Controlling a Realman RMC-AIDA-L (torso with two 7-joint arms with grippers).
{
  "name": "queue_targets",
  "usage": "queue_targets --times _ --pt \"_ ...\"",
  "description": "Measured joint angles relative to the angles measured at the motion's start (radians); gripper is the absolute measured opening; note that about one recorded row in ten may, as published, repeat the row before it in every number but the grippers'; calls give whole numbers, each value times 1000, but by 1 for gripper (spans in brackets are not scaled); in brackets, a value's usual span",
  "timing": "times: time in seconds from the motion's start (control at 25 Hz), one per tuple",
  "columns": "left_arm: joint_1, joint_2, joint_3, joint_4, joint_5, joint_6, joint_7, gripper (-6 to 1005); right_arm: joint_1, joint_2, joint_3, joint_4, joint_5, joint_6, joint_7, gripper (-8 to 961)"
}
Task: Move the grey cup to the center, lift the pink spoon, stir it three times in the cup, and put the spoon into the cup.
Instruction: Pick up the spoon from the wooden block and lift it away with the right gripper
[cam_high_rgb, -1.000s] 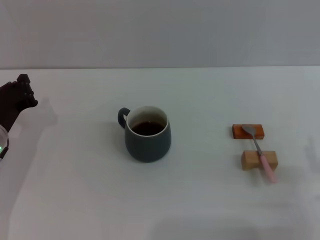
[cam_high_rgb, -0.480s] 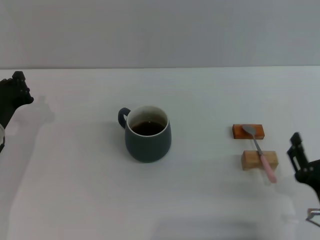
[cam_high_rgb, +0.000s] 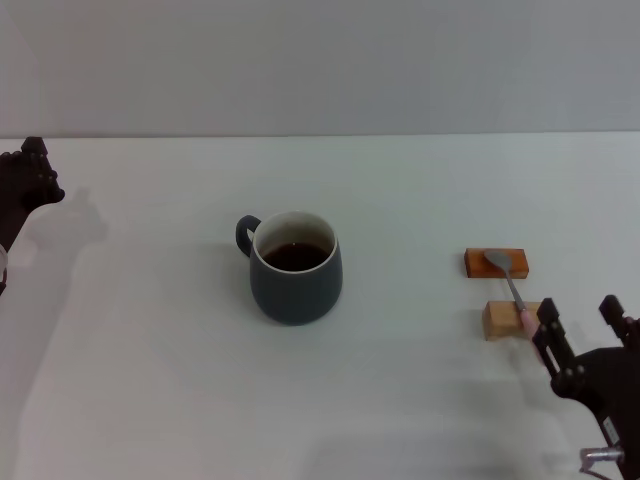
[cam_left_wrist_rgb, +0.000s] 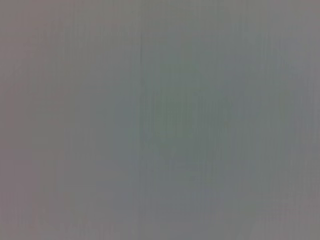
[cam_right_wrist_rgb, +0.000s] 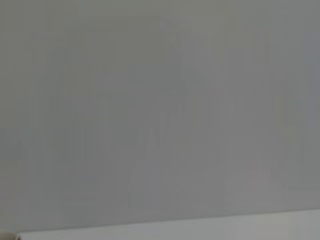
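Pink spoon (cam_high_rgb: 521, 305) beside open right pincer (cam_high_rgb: 583, 328)

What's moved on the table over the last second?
The right gripper came into view at the lower right, fingers open, and advanced to the pale pink spoon handle, not gripping it. The left gripper drew back only very slightly toward the left edge. The dark slate-grey ceramic mug, spoon and wooden blocks stayed put.

— What do we see moving on our right?
— Our right gripper (cam_high_rgb: 585, 325) has come further in from the lower right corner, fingers spread, and now sits just beside the pink spoon (cam_high_rgb: 513, 289) handle's end.
— And our left?
— The left gripper (cam_high_rgb: 30, 175) has drawn back only very slightly toward the edge.
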Motion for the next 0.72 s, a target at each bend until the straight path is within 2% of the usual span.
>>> queue_targets --times 0.28,0.72 --pt "1 0 0 -2 -3 0 0 1 38 -2 -56 -65 38 -10 4 671" --pt "7 0 -2 -2 -6 0 0 1 52 -5 -67 -95 41 -36 7 671"
